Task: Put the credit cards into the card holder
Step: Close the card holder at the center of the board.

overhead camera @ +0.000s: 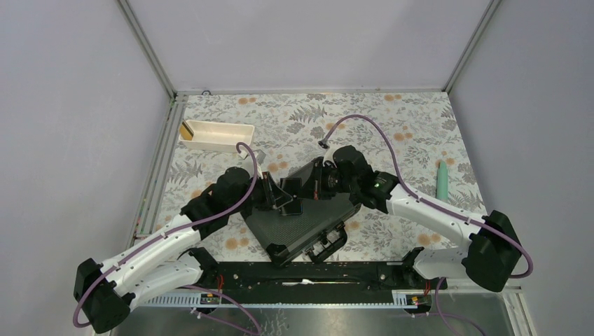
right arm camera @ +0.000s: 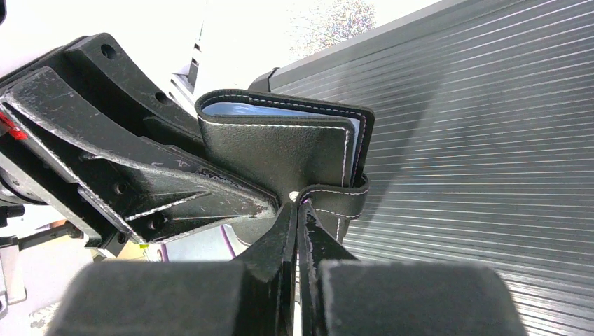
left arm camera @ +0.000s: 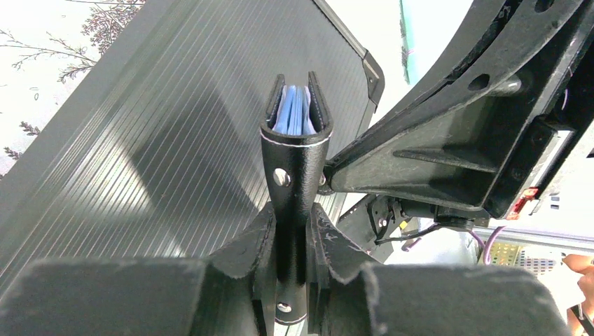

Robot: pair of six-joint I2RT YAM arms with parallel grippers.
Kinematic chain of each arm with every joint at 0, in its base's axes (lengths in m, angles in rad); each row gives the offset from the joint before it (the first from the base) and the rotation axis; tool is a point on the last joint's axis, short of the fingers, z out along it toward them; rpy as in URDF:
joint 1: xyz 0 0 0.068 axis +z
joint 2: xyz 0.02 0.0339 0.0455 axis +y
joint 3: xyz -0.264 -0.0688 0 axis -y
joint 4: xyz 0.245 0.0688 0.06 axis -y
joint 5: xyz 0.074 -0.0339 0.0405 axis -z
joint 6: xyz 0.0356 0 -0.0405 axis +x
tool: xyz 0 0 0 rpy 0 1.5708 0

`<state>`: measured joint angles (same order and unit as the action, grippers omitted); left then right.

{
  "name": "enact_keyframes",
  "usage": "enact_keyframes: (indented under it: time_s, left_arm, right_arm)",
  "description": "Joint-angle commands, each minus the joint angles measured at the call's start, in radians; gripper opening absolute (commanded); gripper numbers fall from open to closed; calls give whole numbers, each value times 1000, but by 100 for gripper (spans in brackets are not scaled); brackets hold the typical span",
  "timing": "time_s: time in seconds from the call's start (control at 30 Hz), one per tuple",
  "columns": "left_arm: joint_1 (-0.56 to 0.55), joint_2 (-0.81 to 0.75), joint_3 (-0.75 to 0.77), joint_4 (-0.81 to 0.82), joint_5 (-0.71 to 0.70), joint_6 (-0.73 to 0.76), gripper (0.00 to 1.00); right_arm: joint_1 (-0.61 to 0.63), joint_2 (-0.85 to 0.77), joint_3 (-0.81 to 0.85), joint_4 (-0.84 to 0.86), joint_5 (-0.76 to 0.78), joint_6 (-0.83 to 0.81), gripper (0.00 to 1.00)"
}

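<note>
Small black folding card holder [left arm camera: 294,161] held between both arms, over the large black ribbed hard case [overhead camera: 308,227] on the floral counter [overhead camera: 392,133].
Clamped across both covers by the left jaws, apparently to steady the body in the air; pinched at the snap tab by the fully closed right jaws, probably to pull the tab free and open the fold for cards. Edge-on to the left wrist camera, covers almost parallel, grey-blue pockets showing between them at the far end. Long axis across the left jaws' reach, tab edge toward the right arm.
</note>
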<state>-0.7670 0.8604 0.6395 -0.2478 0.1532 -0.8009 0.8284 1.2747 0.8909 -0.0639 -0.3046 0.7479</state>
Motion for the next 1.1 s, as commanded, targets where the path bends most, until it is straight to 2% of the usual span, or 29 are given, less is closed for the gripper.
enact_keyframes:
  time_s: [0.0,1.07]
  left_arm:
    - [-15,-1,64,94,13,2,0]
    - [-25,51,64,145,48,-7,0]
  right_arm:
    - [21,19,53,1,-9,-11,0]
    - [60,128,136,-9,-12,-19,0]
